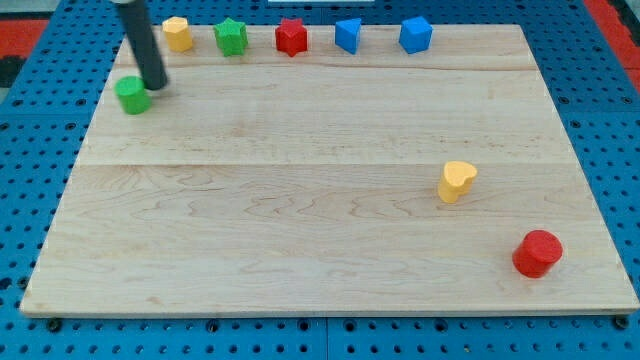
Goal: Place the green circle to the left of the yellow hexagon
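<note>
Jaws: none showing; rod ending in my tip [157, 85], touching nothing I can tell for sure.
Counter [300, 220]: carrying all blocks.
Green circle [132, 95]: sitting just left of my tip, below-left of yellow hexagon [177, 33].

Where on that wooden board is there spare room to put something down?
The widest bare stretch lies between the top row and the yellow heart. It is crowded along the top edge, from the yellow hexagon to the blue blocks, and where my tip touches the green circle.
</note>
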### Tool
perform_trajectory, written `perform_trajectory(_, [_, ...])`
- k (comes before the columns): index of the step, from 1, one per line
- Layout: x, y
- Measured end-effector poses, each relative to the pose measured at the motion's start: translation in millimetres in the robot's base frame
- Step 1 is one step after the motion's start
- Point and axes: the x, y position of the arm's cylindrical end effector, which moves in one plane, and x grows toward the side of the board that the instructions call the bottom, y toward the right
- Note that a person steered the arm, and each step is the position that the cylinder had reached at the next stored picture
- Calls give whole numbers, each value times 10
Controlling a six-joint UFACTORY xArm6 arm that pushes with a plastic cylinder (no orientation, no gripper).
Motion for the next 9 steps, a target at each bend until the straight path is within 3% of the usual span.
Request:
perform_trajectory(1, [348, 415])
perform_trajectory(2, [632, 67])
perform_trajectory(3, [512, -328])
perform_trajectory(4, [-10, -490])
perform_trajectory(5, [-239, -494])
perform_trajectory(7, [132, -263])
perform_trajectory(9, [-460, -450])
